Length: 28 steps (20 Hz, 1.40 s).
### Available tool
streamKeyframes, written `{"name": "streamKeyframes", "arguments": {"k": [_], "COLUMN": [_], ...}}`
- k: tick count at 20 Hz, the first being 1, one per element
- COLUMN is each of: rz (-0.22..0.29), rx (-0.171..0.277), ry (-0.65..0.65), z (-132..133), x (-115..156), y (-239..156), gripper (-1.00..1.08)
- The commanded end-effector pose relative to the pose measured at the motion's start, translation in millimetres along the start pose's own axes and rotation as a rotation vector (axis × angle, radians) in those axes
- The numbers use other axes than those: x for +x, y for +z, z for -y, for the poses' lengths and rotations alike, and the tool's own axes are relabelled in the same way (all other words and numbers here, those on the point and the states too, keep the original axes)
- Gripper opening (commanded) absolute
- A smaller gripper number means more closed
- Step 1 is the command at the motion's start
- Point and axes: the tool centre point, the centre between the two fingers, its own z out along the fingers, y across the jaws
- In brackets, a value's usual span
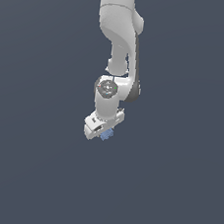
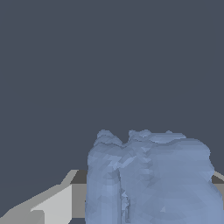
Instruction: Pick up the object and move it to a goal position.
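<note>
The object (image 1: pixel 107 134) is a small light-blue block with bumpy faces. In the exterior view it sits at the tips of my white gripper (image 1: pixel 103 131), near the middle of the picture, below the arm. In the wrist view the object (image 2: pixel 148 179) fills the space between my two fingers (image 2: pixel 52 205). One grey finger touches each of its sides. The gripper is shut on the object, which is much narrower than the gripper's body. The lower part of the block is cut off by the wrist view's edge.
A plain dark grey-blue ground (image 1: pixel 27 173) surrounds the arm on all sides in both views. The white arm (image 1: pixel 119 30) reaches down from the top of the exterior view. No goal marker shows.
</note>
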Motion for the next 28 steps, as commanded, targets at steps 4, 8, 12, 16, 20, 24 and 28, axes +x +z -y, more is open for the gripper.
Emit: {"name": "streamKeyframes", "arguments": {"k": [4,8,12,16,20,24,28], "rz": [0.000,0.000,0.000,0.000,0.000,0.000,0.000], "rx": [0.001,0.000,0.000,0.000,0.000,0.000,0.000], "ry": [-0.001,0.000,0.000,0.000,0.000,0.000,-0.001], "z": [0,0,-1,-3,-6,-10,-16], "x": [0,0,-2,-5,-11,-19,-29], "y": [1,0,-7,-22,-48,-83,-126], "gripper": [-1.00,-1.00,-1.00,-1.00,-1.00,-1.00,-1.00]}}
